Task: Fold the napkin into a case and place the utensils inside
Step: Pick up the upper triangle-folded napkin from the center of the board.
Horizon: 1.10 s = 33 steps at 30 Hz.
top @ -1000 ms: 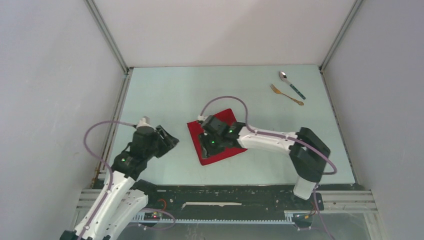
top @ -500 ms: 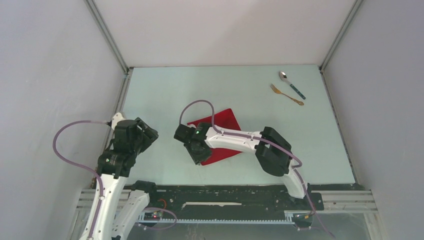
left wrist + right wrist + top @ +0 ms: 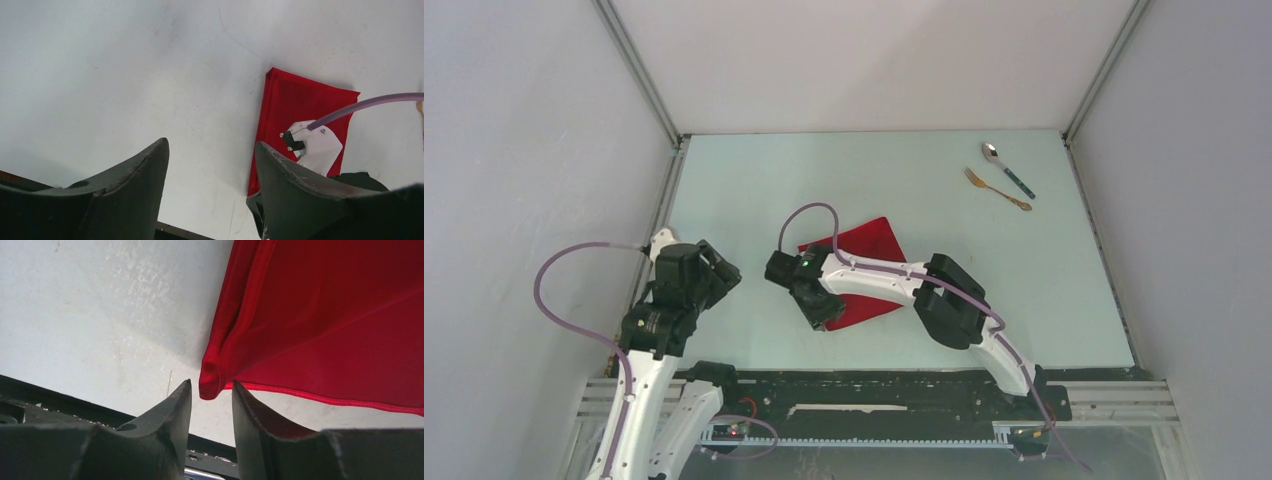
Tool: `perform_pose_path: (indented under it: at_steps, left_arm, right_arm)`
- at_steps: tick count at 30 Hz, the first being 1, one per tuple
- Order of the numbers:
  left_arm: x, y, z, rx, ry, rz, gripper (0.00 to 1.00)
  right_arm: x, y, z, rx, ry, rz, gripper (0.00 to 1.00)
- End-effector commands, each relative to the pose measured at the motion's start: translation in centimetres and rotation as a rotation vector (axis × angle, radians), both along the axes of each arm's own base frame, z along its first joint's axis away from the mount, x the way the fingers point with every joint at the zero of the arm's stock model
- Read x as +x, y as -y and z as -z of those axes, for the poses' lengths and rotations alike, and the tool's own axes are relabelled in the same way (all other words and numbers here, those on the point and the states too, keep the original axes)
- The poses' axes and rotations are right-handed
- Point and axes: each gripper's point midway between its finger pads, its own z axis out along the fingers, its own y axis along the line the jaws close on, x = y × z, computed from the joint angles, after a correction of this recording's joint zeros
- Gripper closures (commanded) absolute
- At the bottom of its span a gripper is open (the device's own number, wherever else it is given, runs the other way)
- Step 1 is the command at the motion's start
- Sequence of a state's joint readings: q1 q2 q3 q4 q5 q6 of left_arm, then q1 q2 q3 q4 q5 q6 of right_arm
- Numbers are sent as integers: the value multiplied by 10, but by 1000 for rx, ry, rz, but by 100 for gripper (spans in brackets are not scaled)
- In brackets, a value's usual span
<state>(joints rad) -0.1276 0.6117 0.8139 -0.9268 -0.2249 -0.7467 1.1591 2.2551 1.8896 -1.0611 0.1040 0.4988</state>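
Red napkin [image 3: 325, 315] corner, right gripper [image 3: 211, 383] narrowly parted

in the top view the near left corner of the napkin [image 3: 871, 243] is covered by the right gripper [image 3: 824, 315] and the right arm [image 3: 874, 278]. in the right wrist view the cloth is cut off at the top and right edges. the tines of the fork [image 3: 997, 189] are too small to be made out.
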Motion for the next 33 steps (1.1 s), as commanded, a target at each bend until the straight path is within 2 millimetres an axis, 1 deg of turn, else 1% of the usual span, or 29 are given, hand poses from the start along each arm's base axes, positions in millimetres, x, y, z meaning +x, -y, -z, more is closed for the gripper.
perform_pose_path:
  at_steps: [1,7,12,16,19,23,25,26,27,28,31,33]
  left_arm:
    - [3,-4,-9,26,35,6,30]
    - [3,-3,-8,22,33,14,30]
    - [3,-2,-11,23,39,21,30]
    - [3,-2,-12,26,40,23,29]
    - [3,-2,-12,29,39,24,30]
    - [2,-3,-10,32,33,25,29]
    - [2,-2,-8,32,27,27,29]
    - [2,-2,-7,32,23,27,29]
    - [2,-2,-5,31,19,28,29]
    - [2,-1,-3,29,16,31,29]
    - [4,5,5,7,1,53,29]
    - [9,14,10,-26,6,88,27]
  right_arm:
    - [6,-4,-5,-3,17,-25,55]
    - [9,-7,2,-12,12,-30,51]
    - [13,-5,13,-30,11,-32,50]
    - [18,0,24,-48,6,-20,50]
    - [21,6,34,-64,11,-20,54]
    - [25,16,49,-94,36,-20,62]
    - [30,19,52,-104,74,-23,67]
    - [33,22,54,-111,94,-23,71]
    - [36,24,54,-118,111,-23,76]
    - [39,27,54,-126,132,-26,84]
    - [44,23,45,-90,173,-50,100]
    - [44,14,31,-20,185,-55,100]
